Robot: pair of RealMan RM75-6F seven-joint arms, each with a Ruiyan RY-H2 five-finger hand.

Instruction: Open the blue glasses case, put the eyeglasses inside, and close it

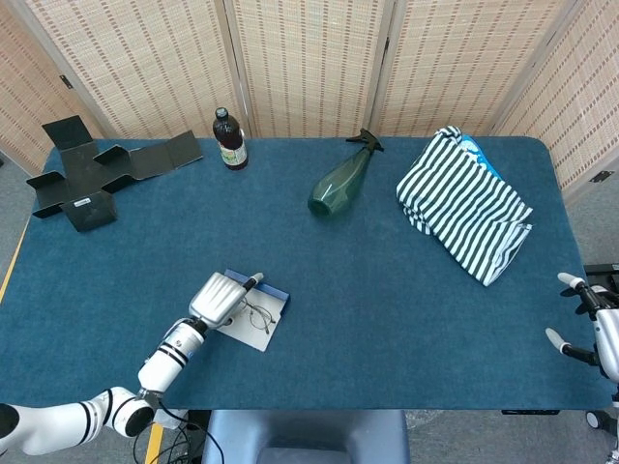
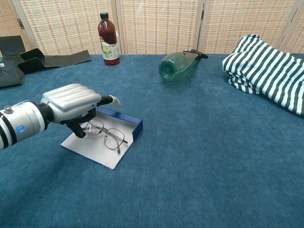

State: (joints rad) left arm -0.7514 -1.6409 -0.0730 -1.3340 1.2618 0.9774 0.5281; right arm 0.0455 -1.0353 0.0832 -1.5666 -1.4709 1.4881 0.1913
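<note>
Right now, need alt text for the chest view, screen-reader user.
The robot's left hand hovers over an open blue glasses case holding eyeglasses, on a blue table. Behind lie a dark bottle, a toppled green spray bottle and striped cloth.
</note>
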